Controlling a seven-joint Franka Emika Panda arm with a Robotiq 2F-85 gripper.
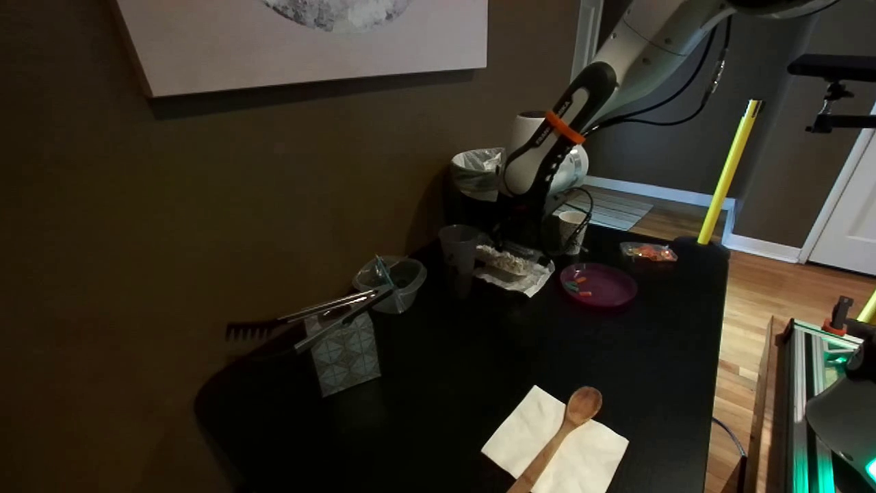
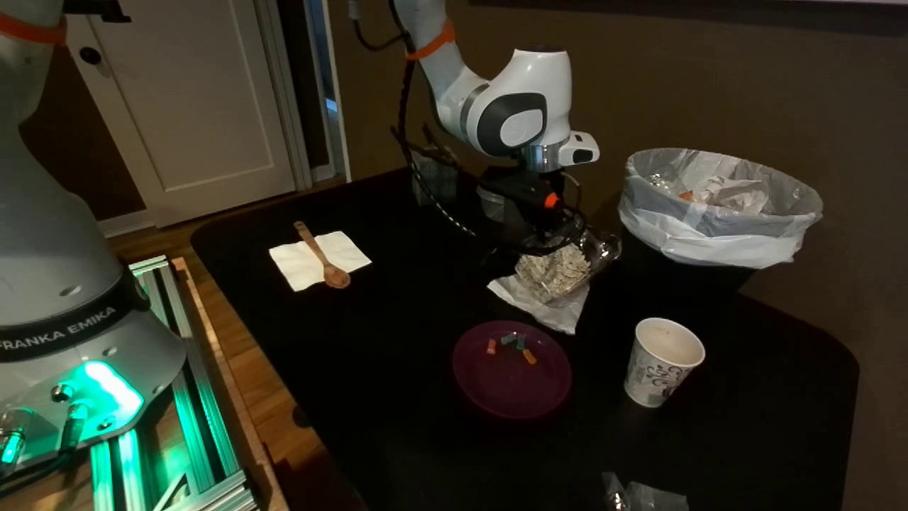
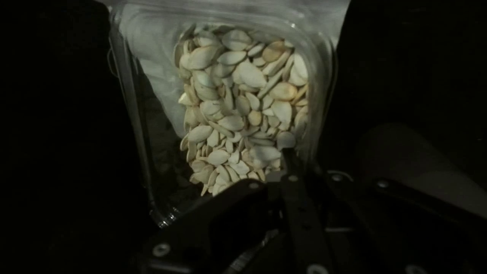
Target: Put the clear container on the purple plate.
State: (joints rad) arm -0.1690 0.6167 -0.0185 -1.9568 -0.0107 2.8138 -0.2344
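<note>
The clear container, a see-through tub of pale seeds, is held over white paper in both exterior views (image 1: pixel 505 261) (image 2: pixel 555 271). It fills the middle of the wrist view (image 3: pixel 236 91). It looks tilted; I cannot tell whether it still touches the table. My gripper (image 3: pixel 295 161) is over its edge, fingers close together with the tub's wall between them. The fingertips are dark and partly hidden in an exterior view (image 2: pixel 545 245). The purple plate (image 2: pixel 511 390) lies flat nearby, with several small coloured candies on it. It also shows in an exterior view (image 1: pixel 609 291).
A patterned paper cup (image 2: pixel 660 369) stands near the plate. A lined bin (image 2: pixel 716 245) is beyond the tub. A translucent cup (image 1: pixel 458 250) and a clear bowl (image 1: pixel 404 294) stand close by. A small candy tub (image 1: pixel 650 252) and a wooden spoon (image 1: pixel 582 407) on a napkin lie farther off.
</note>
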